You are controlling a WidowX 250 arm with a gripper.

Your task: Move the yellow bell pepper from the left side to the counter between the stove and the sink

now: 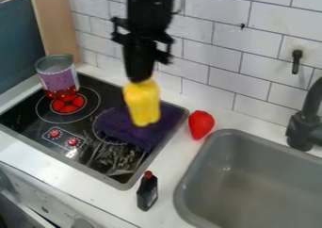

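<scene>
This is a toy kitchen: a black stovetop (pixel 88 146) with printed burner rings and red knobs is set into a white counter (pixel 162 187), next to a grey sink (pixel 252 184) with a dark faucet (pixel 307 121). White brick-pattern tiling (pixel 217 38) covers the wall behind, and a can (pixel 58 76) stands on one burner.

I count one black gripper (pixel 140 79) on my one arm (pixel 146 27), and one yellow toy (pixel 142 102). On my feed there is one stovetop (pixel 119 179), which I tally at two burner rings (pixel 68 103) and two red knobs (pixel 54 134). I also get one can (pixel 59 78), one purple cloth (pixel 133 128), one red strawberry (pixel 200 124) and one dark bottle (pixel 147 194), with one red cap (pixel 148 174). Over on the sink side, my count is one sink (pixel 252 184), one faucet (pixel 306 123) and one black wall peg (pixel 296 62).
</scene>
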